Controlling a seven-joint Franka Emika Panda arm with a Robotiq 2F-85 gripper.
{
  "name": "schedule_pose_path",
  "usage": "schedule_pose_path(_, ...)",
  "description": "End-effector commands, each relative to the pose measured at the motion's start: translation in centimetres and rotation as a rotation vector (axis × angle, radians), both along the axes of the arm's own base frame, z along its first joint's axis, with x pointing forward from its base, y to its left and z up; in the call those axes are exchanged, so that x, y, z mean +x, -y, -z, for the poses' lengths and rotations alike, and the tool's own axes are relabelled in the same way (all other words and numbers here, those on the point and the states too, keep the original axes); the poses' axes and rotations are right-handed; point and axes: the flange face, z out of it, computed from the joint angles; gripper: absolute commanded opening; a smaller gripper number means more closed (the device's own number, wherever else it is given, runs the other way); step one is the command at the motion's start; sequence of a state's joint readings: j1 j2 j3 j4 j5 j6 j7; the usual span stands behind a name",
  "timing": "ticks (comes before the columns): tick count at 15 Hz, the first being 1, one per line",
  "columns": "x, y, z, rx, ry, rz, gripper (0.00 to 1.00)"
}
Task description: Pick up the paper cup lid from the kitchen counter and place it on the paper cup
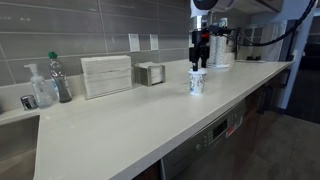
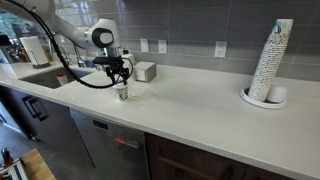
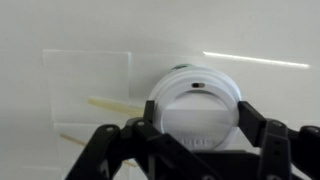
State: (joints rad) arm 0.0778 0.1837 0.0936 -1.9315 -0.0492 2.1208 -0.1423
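The white round paper cup lid [image 3: 195, 105] fills the middle of the wrist view, pinched at its left and right edges by my black fingers [image 3: 150, 128]. My gripper [image 1: 199, 62] hangs straight over the paper cup [image 1: 197, 83], which stands upright on the off-white kitchen counter [image 1: 130, 125]. The lid sits level at the cup's rim; I cannot tell whether it is seated. From the opposite side in an exterior view, the gripper [image 2: 121, 79] is right above the cup [image 2: 122, 94]. The cup's body is hidden under the lid in the wrist view.
A metal napkin holder [image 1: 150, 73], a stack of folded white paper towels [image 1: 106, 75], a green-capped bottle [image 1: 60, 78] and a soap dispenser [image 1: 40, 88] line the back wall. A sink [image 2: 45, 76] lies beyond the arm. A tall cup stack [image 2: 271, 60] stands at the far end.
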Motion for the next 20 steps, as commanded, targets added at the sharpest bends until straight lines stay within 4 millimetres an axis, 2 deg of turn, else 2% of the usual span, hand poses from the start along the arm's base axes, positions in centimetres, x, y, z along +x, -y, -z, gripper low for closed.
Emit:
schedule_pose_path(1, 0.2, -0.8, 1.2, -0.017, -0.028, -0.031, 0.68)
schedule_pose_path(2, 0.2, -0.9, 1.3, -0.019, -0.023, -0.036, 0.73)
schedule_pose_path(4, 0.2, -1.0, 1.3, -0.02, -0.021, -0.042, 0.69)
schedule_pose_path(8, 0.3, -1.2, 1.4, -0.015, -0.023, -0.05, 0.77)
schedule_pose_path(10, 0.3, -1.4, 1.4, -0.016, -0.018, -0.055, 0.96)
schedule_pose_path(11, 0.3, -1.5, 1.4, -0.015, -0.018, -0.059, 1.0)
schedule_pose_path(14, 0.3, -1.9, 1.7, -0.011, -0.024, -0.073, 1.0)
schedule_pose_path(20, 0.3, -1.9, 1.2, -0.016, -0.01, -0.072, 1.0)
